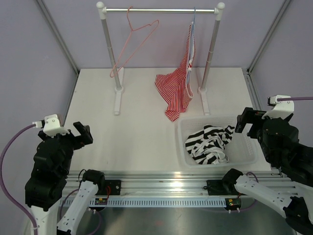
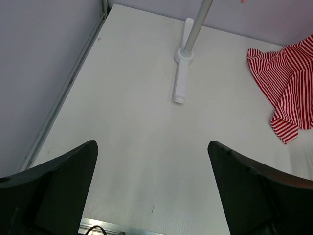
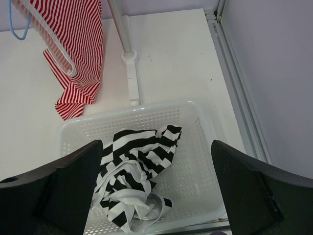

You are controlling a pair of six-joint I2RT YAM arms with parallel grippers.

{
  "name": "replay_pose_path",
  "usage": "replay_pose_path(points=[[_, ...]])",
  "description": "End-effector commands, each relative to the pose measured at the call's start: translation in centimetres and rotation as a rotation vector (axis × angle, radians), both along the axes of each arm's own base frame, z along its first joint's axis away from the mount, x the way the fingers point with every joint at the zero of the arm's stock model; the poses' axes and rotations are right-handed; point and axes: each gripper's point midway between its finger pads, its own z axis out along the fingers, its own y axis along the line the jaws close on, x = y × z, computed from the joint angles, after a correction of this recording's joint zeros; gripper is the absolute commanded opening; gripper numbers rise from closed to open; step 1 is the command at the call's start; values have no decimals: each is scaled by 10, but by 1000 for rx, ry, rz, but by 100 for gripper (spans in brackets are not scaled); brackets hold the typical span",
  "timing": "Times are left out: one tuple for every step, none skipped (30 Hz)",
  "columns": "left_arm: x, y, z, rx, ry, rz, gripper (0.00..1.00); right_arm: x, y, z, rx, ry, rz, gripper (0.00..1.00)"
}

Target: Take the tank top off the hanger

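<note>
Left gripper [image 2: 151, 147]: hovering at the lower left of the overhead view above the white table [image 1: 137, 107], jaws standing wide apart, gripping nothing.
Hanger [image 1: 145, 26]: hanging bare and tilted on the rail [image 1: 161, 10], upper left of centre.
Red striped top [image 1: 176, 93]: dangling from the rail's right end, its hem touching the table.
Tank top [image 1: 210, 142]: lying crumpled in the white basket [image 1: 180, 142], lower right, well apart from the hanger.
Right gripper [image 3: 156, 144]: hanging beside the basket's right edge, jaws spread, holding nothing.
</note>
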Motion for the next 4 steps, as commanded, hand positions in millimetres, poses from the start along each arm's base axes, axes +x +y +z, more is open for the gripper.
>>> replay_pose_path(points=[[4, -4, 9, 4, -49, -24, 99, 4, 0, 2, -7, -16, -11, 100], [4, -4, 9, 1, -51, -24, 99, 4, -1, 3, -6, -20, -14, 99], [4, -3, 10, 1, -54, -22, 99, 4, 1, 2, -1, -22, -8, 100], [5, -4, 11, 0, -56, -25, 99, 5, 3, 3, -2, -24, 1, 99]])
